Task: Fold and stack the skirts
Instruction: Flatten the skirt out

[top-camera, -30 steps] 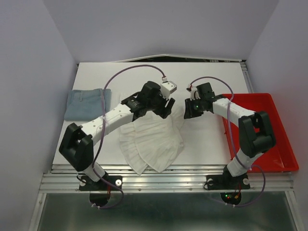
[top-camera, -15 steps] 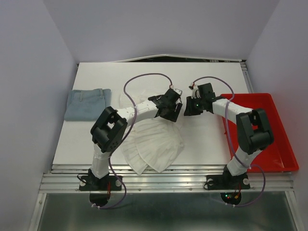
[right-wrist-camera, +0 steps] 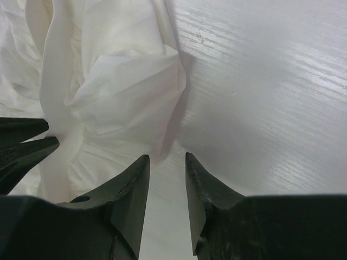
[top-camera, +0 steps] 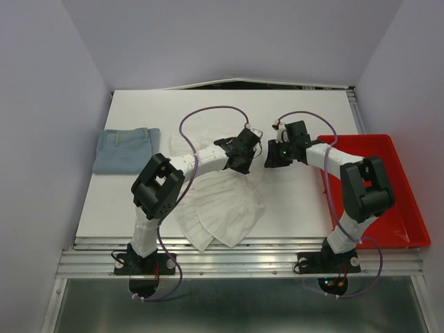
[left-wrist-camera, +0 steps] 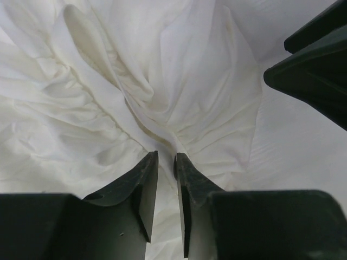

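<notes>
Place: a robot lab test cell.
Walls: plain pale panels [top-camera: 229,41] close in the top and both sides of the frame.
Surface: white board with a white skirt on it, centre.
Rails: metal rails [top-camera: 243,260], bottom edge.
Machines: cabled left arm [top-camera: 201,158] and right arm [top-camera: 329,158], bolted there.

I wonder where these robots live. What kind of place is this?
Probably a robot testing booth, not a home. The left arm and right arm are bolted to a metal rail, and plain walls box in a white table with a white skirt on it.
</notes>
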### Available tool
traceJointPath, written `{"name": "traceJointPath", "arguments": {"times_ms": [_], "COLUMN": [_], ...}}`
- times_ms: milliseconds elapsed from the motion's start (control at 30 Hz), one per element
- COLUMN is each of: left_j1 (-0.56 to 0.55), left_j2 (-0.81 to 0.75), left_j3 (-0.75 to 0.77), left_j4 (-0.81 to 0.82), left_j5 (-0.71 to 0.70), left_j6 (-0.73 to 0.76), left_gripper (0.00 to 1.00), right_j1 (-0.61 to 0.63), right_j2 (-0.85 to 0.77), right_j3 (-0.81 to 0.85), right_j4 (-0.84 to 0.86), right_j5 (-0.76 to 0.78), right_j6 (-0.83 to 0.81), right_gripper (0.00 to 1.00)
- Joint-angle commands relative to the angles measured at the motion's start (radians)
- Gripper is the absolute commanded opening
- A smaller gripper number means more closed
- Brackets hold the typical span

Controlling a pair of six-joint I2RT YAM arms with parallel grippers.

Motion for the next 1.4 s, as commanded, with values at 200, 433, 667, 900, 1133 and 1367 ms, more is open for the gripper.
{"name": "traceJointPath", "arguments": {"times_ms": [200, 433, 667, 900, 1133, 1367], "left_j1": [0.01, 0.013, 0.028, 0.069, 0.096, 0.102], "left_j2": [-0.002, -0.043, -0.259, -0.39, -0.428, -0.381], "left_j3": [0.011, 0.01, -0.126, -0.205, -0.243, -0.263], "left_j4": [0.015, 0.006, 0.09, 0.09, 0.089, 0.131], "left_j5": [0.056, 0.091, 0.178, 0.203, 0.249, 0.284], "left_j6": [0.038, 0.082, 0.154, 0.156, 0.156, 0.135], "left_gripper": [0.33, 0.0, 0.0, 0.0, 0.0, 0.0], "right_j1": [-0.001, -0.001, -0.001, 0.125, 0.219, 0.193], "right_j2": [-0.029, 0.0, 0.065, 0.152, 0.269, 0.298], "right_j3": [-0.012, -0.008, 0.009, 0.055, 0.202, 0.235], "right_j4": [0.069, 0.11, 0.193, 0.263, 0.371, 0.334], "right_j5": [-0.039, -0.096, -0.157, -0.214, -0.281, -0.277], "right_j6": [-0.038, -0.018, 0.038, 0.12, 0.284, 0.261], "right_gripper": [0.41, 0.43, 0.38, 0.32, 0.32, 0.33]}}
